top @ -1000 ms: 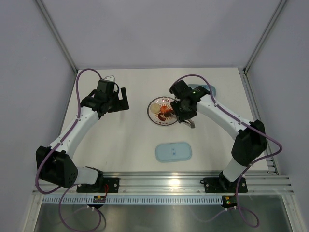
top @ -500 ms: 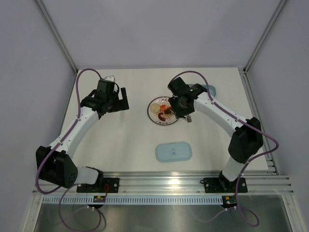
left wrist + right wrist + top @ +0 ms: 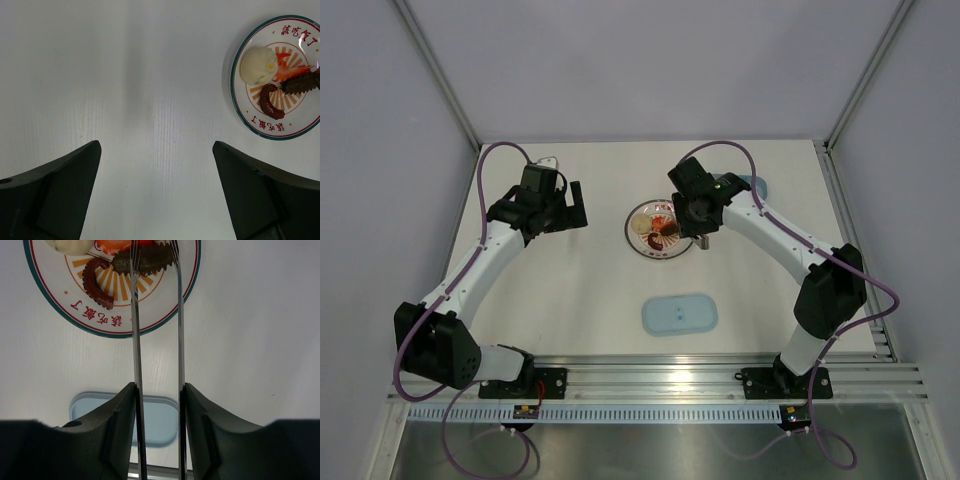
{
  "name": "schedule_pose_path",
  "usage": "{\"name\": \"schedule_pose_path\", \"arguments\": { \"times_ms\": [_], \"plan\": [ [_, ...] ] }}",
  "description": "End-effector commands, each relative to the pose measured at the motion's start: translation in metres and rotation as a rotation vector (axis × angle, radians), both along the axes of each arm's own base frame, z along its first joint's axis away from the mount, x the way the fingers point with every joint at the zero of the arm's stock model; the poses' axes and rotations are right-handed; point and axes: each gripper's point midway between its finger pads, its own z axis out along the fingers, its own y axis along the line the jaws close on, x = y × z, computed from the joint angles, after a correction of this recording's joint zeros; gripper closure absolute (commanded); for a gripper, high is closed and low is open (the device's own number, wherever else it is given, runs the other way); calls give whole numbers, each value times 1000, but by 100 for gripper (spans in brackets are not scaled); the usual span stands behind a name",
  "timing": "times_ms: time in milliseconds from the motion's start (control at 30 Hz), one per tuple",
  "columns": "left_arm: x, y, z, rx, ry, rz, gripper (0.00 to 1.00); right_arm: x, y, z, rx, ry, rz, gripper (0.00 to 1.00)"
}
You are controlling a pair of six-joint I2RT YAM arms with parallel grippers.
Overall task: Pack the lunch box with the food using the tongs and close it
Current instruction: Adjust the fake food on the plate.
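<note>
Tongs (image 3: 136,340) gripped in the half-closed right hand (image 3: 159,390) reach the dark brown piece (image 3: 150,261) at top of frame, and too loose a squeeze could let it slip out.

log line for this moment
right tool: shut on tongs | tongs tips: at dark brown piece on plate | left tool: open, over table

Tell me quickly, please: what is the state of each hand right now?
Left hand: open, holding nothing.
Right hand: closed on the long slim silvery metal tongs.
</note>
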Motion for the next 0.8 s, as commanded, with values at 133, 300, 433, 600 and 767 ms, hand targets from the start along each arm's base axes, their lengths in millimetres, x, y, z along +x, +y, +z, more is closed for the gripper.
{"name": "schedule_pose_path", "arguments": {
  "times_ms": [133,300,433,600,767],
  "plan": [
    [3,-2,10,-25,-33,6,1,14,26,30,108,-114,-37,60],
    [4,-3,10,-26,-32,5,1,11,42,21,138,-87,-5,73],
    [4,-3,11,-27,-34,3,1,8,47,9,129,-55,9,74],
    [4,-3,8,-26,-28,4,1,-2,45,0,123,-22,19,74],
    [4,-4,5,-25,-23,1,1,-15,32,-2,95,-1,10,74]
  ]
}}
